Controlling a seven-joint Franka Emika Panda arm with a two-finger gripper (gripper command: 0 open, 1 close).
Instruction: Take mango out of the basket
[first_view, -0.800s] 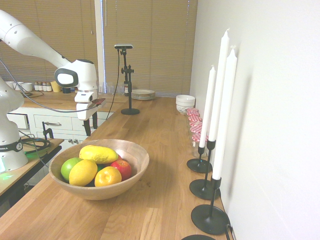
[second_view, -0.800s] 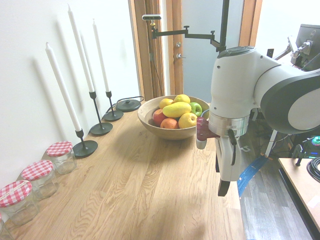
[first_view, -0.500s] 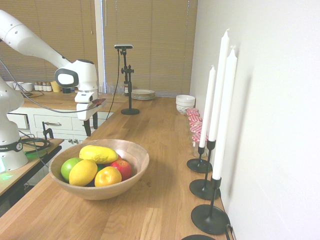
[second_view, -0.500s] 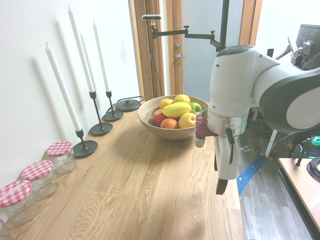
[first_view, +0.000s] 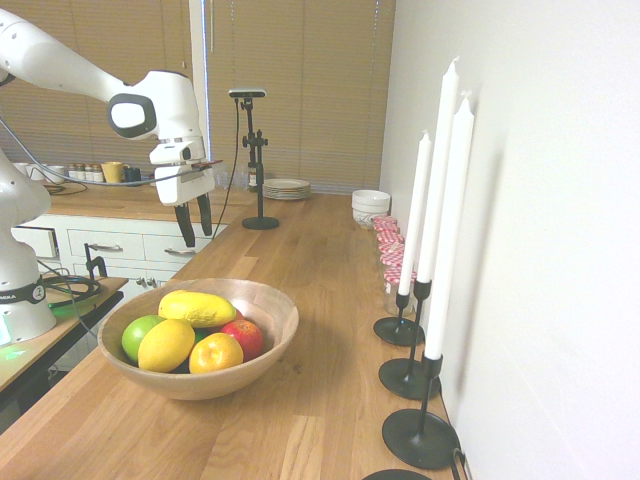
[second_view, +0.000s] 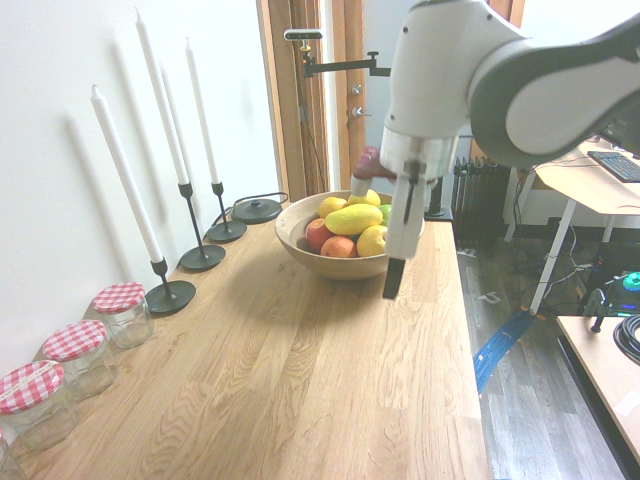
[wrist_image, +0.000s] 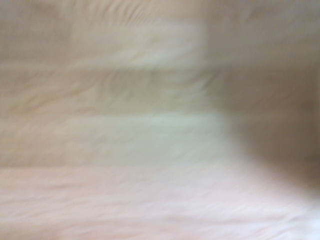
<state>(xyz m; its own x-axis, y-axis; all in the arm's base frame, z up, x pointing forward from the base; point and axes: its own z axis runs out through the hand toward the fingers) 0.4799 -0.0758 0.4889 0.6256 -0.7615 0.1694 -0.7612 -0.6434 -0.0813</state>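
As a white robot arm (first_view: 70, 58) reaches in from the upper left of the first exterior view, its two-finger gripper (first_view: 194, 220) hangs with black fingertips apart and nothing between them, above and beyond a wide, round, light-brown wooden bowl (first_view: 272, 312). The long, smooth yellow mango (first_view: 197, 309) lies inside the bowl, at left of center in the frame, atop a pile with a green fruit (first_view: 138, 336), a plain-yellow lemon (first_view: 167, 346), a round yellow-orange fruit (first_view: 216, 353) and a red fruit (first_view: 246, 338). Tall white candles (first_view: 446, 230) in black metal holders (first_view: 420, 437) line the right side of the wooden counter (first_view: 300, 420), near glass jars (second_view: 75, 358) with red-and-white checked lids, seen at lower left in the second exterior view.
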